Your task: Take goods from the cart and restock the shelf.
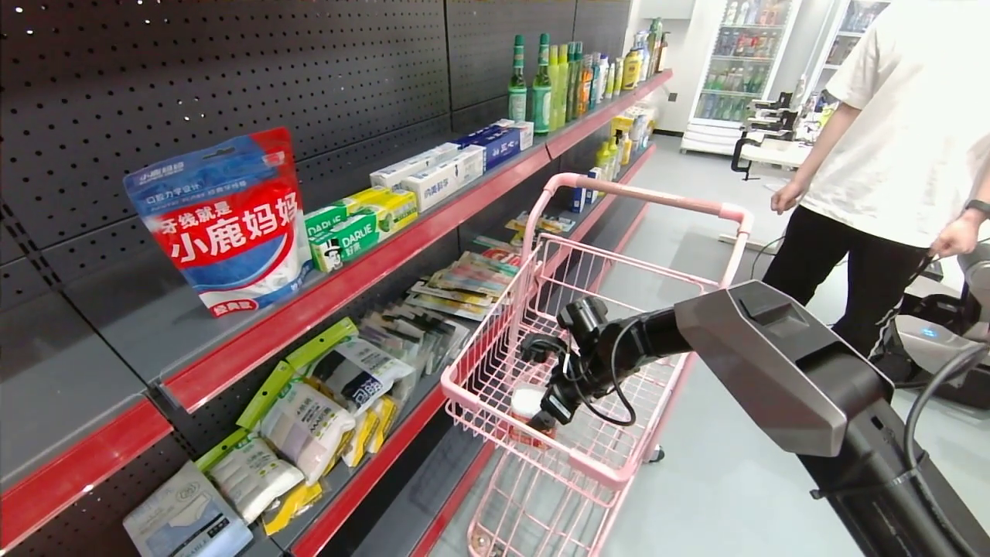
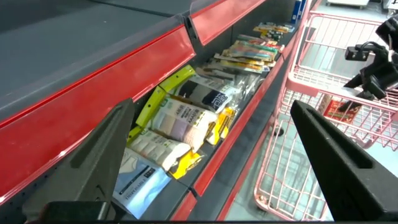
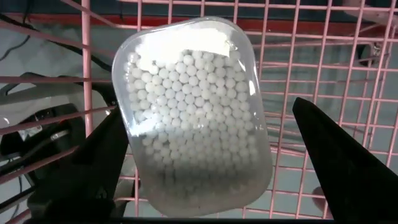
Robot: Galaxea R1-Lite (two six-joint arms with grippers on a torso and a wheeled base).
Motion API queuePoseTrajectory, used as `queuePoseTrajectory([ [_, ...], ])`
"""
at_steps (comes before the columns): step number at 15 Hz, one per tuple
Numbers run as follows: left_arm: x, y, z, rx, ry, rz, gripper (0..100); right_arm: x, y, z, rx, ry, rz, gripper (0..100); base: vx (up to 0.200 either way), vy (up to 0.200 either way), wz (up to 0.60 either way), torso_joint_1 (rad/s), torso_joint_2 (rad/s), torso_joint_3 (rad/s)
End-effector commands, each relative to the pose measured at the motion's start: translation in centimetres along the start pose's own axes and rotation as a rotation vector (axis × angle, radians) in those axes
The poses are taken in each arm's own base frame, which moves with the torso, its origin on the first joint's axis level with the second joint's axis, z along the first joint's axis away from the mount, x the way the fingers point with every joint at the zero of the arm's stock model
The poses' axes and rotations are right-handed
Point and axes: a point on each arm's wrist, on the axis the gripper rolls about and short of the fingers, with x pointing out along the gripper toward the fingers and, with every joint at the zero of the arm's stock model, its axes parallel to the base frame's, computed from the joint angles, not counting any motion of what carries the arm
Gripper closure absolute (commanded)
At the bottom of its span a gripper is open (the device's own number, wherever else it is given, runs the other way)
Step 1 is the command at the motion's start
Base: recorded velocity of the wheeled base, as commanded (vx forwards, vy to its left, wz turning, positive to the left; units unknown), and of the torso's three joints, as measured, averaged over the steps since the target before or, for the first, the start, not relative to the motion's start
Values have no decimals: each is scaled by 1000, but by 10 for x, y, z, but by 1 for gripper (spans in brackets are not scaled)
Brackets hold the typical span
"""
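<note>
A clear tub of white cotton swabs (image 3: 193, 118) stands on the wire floor of the pink cart (image 1: 642, 195). My right gripper (image 3: 210, 109) hangs over it, open, one finger on each side of the tub. In the head view the right gripper (image 1: 543, 411) is low inside the cart, right beside the tub's white top (image 1: 528, 401). My left gripper (image 2: 211, 107) is open and empty, held in front of the lower shelf (image 2: 245, 134) where packets (image 2: 186, 118) lie. The cart (image 2: 311, 74) is off to its side, with the right gripper (image 2: 373, 68) in it.
The upper shelf (image 1: 116, 325) with a red edge carries a blue-and-red bag (image 1: 228, 220), green boxes (image 1: 352, 224), white and blue boxes (image 1: 456, 166) and bottles (image 1: 557, 77). The cart stands close against the shelving. Grey floor (image 1: 719, 480) lies open to its right.
</note>
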Motion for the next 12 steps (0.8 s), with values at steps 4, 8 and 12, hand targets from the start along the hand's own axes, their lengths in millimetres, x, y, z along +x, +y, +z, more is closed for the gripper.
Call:
queuePoseTrajectory([
  [4,0,0,0,-2,1,1,0,8,0,3,-8,-6,0,0,0,0,0,0,0,0],
  [8,0,0,0,-2,1,1,0,15,9,4,-31,9,12,0,0,0,0,0,0,0],
  [12,0,0,0,-2,1,1,0,19,8,3,-35,8,8,0,0,0,0,0,0,0],
])
